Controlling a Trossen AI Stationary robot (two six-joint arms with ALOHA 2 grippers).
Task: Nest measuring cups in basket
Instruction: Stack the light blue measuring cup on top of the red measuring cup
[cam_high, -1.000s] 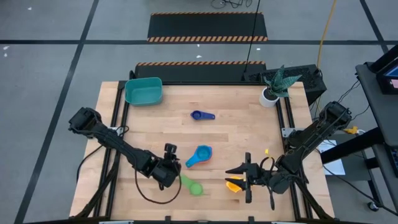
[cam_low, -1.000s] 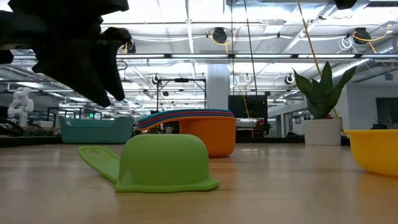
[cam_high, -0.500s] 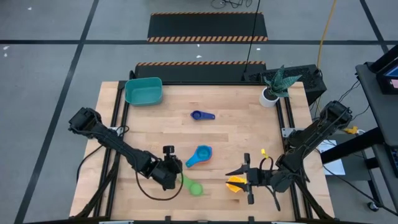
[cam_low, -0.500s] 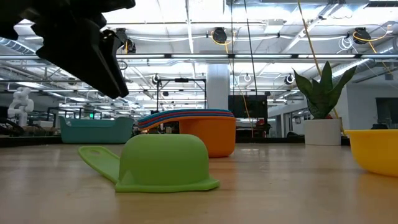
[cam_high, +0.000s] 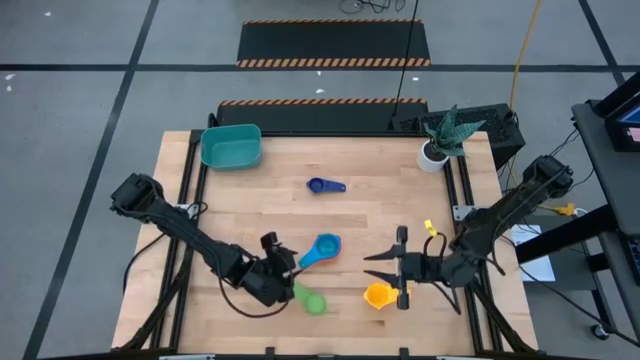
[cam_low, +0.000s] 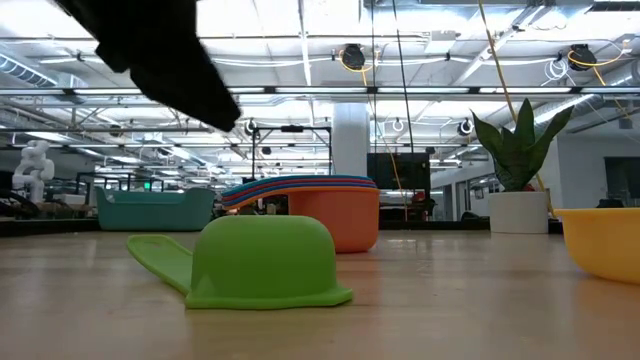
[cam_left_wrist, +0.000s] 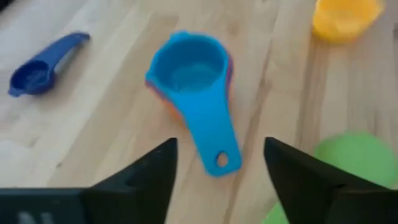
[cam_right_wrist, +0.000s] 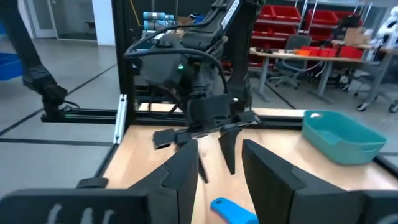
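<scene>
The wooden table (cam_high: 380, 215) carries all items. The teal basket (cam_high: 231, 146) sits at the table's far left corner and holds no cups. A white plant pot (cam_high: 433, 155) stands at the far right corner, well apart from the basket. Toward the table's middle, nearer the front edge, lies a nested stack of cups with the light blue cup (cam_high: 322, 249) uppermost and an orange cup (cam_low: 345, 222) at its base, handle pointing toward the left gripper. The green cup (cam_high: 311, 300) lies upside down near the front edge, just beside that stack. The yellow cup (cam_high: 379, 296) rests upright on the table, right of the green cup. The dark blue cup (cam_high: 324, 185), smallest in view, lies alone between the stack and the basket. The left gripper (cam_high: 281, 258) hovers above the table just beside the stack's handle, its fingers (cam_left_wrist: 152, 177) spread apart and grasping nothing. The right gripper (cam_high: 392, 270) hangs above the yellow cup, fingers (cam_right_wrist: 186, 168) parted and empty.
</scene>
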